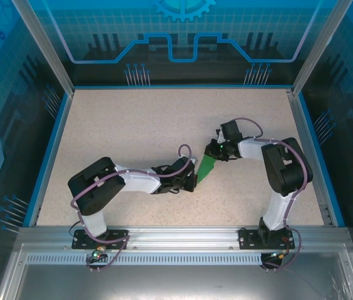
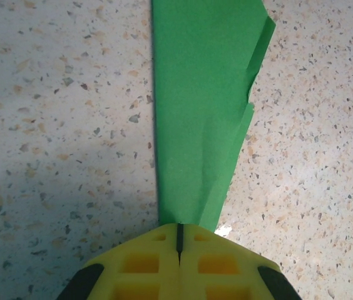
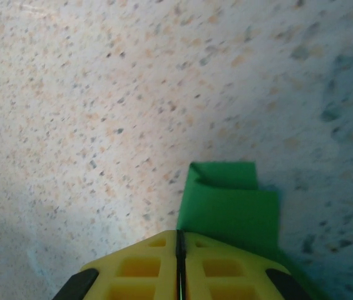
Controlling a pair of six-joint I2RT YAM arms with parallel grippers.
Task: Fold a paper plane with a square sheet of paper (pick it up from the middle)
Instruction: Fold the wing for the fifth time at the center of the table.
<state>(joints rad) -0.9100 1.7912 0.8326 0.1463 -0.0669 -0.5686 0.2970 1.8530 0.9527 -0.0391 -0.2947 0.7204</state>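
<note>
Overhead, the green paper is a slim folded strip near the middle of the speckled table. It spans from the left gripper at its near end to the right gripper at its far end.

From the left wrist, the paper is a long tapering band with layered, uneven right edges. The yellow jaws are pressed together on its narrow end.

From the right wrist, the jaws are closed to a thin slit, pinching the paper's squared, stepped end.

Speckled beige desk bounded by a blue rim; blue panels with line motifs enclose it; metal rail spans the near edge.
</note>
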